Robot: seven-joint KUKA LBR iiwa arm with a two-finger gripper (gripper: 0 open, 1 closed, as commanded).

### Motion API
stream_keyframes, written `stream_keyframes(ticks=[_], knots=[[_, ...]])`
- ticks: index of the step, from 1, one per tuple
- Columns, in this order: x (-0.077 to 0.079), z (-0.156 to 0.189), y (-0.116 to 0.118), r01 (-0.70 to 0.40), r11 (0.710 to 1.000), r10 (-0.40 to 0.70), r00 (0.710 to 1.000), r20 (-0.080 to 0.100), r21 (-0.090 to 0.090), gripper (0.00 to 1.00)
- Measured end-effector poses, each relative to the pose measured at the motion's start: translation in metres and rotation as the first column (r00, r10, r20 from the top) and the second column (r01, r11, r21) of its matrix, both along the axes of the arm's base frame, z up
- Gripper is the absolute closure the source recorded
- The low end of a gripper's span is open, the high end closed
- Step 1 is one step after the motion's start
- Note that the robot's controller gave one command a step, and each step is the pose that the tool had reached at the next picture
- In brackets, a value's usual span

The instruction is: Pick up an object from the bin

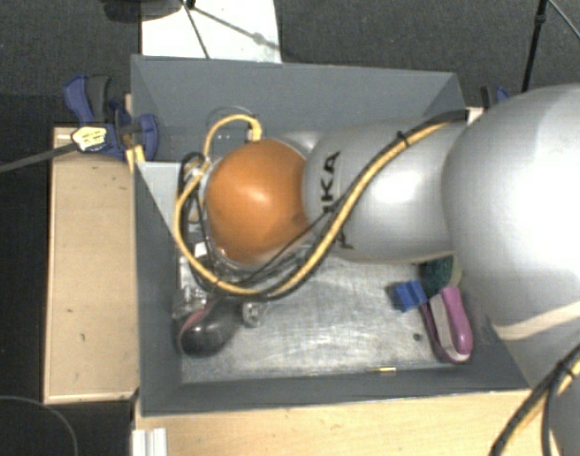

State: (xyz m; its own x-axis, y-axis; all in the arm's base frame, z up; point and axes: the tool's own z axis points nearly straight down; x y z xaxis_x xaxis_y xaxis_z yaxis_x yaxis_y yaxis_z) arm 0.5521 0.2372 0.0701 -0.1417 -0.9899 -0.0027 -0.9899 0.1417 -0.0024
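A silver arm (395,198) lettered "KA" reaches into a grey metal bin (319,350). Its jaws hover over a dark rounded object (206,335) at lower left. I cannot tell whether they are apart.

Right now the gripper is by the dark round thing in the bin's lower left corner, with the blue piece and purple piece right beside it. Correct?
Not quite. In the camera view the gripper is by the dark round thing in the lower left corner, but the blue piece and purple piece lie on the right side of the bin.
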Motion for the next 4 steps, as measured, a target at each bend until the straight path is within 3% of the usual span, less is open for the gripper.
stream_keyframes(ticks=[1,2,3,4], knots=[[0.0,0.0,0.0,0.01,1.0,-0.01,1.0,-0.002,0.0,0.0],[0.001,0.001,0.0,0.015,1.0,-0.015,1.0,-0.002,0.0,1.0],[0.003,0.073,0.001,0.03,1.0,-0.03,1.0,0.005,0.003,1.0],[0.004,0.09,0.002,0.042,0.999,-0.042,0.999,0.001,0.001,1.0]])
